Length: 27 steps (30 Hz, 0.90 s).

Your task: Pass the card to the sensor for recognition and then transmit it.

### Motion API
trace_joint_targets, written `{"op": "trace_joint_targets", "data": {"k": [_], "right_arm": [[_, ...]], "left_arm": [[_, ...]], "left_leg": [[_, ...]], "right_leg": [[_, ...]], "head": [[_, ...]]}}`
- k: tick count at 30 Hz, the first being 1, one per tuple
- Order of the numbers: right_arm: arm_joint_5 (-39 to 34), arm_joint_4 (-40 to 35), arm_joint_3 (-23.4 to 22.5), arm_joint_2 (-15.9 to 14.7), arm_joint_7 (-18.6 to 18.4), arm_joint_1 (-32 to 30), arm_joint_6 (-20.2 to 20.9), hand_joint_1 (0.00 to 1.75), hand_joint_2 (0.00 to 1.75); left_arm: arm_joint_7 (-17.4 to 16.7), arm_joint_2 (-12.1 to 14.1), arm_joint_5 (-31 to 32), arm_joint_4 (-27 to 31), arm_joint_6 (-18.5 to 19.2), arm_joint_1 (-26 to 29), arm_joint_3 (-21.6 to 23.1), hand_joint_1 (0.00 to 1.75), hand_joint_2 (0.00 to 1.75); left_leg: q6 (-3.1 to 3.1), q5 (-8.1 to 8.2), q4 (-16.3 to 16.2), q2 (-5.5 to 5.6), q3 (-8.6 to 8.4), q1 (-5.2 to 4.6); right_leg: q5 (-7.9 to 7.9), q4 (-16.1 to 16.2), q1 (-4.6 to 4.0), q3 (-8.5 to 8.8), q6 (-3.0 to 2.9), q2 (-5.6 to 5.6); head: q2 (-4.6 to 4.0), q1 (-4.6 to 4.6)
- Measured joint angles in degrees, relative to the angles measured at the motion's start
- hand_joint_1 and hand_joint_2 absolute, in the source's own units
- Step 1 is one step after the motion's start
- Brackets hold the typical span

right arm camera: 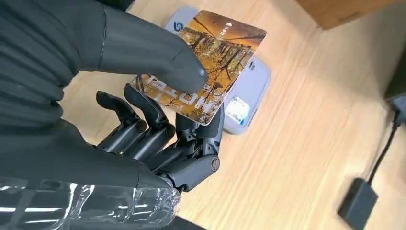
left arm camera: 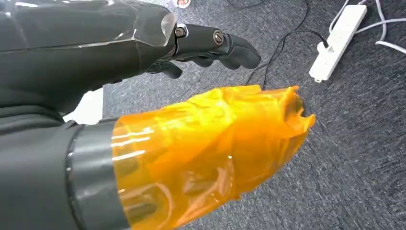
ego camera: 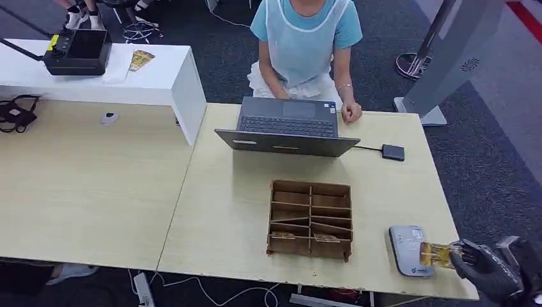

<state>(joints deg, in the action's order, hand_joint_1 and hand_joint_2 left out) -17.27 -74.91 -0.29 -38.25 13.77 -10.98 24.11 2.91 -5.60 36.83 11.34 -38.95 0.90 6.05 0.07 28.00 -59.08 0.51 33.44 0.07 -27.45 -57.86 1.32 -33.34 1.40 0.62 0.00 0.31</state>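
Orange-toned, printed with an autumn scene, the card (right arm camera: 206,67) sits pinched between thumb and fingers of the right robot hand (ego camera: 489,268), held over the grey card reader (ego camera: 409,250) at the near right corner of the light wood table (ego camera: 224,211). Beside it stands a brown divided organiser (ego camera: 310,219); beyond, a person sits at a laptop (ego camera: 287,126). The left robot hand (left arm camera: 210,45) hangs above dark carpet, fingers loosely curled, holding nothing.
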Motion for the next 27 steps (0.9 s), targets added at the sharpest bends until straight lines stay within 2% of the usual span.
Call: {"op": "trace_joint_targets", "data": {"k": [9,27], "right_arm": [[0.98,4.07,2.36,2.34,-0.52,3.15,-2.31,1.75,1.75],[6.8,9.93,3.54,6.69,-0.48,8.13,-10.82,1.75,1.75]], "left_arm": [[-0.07,0.0,0.0,0.0,0.02,0.0,0.26,0.0,0.0],[-1.03,-0.02,0.0,0.0,0.09,-0.01,0.92,0.0,0.0]], "left_leg": [[0.0,0.0,0.0,0.01,0.0,0.0],[0.0,0.0,0.0,0.0,-0.04,0.0]], "right_leg": [[0.0,-0.01,0.0,0.01,0.0,-0.01],[0.0,-0.01,0.0,0.05,0.0,0.0]], "head": [[0.0,-0.02],[0.0,-0.02]]}}
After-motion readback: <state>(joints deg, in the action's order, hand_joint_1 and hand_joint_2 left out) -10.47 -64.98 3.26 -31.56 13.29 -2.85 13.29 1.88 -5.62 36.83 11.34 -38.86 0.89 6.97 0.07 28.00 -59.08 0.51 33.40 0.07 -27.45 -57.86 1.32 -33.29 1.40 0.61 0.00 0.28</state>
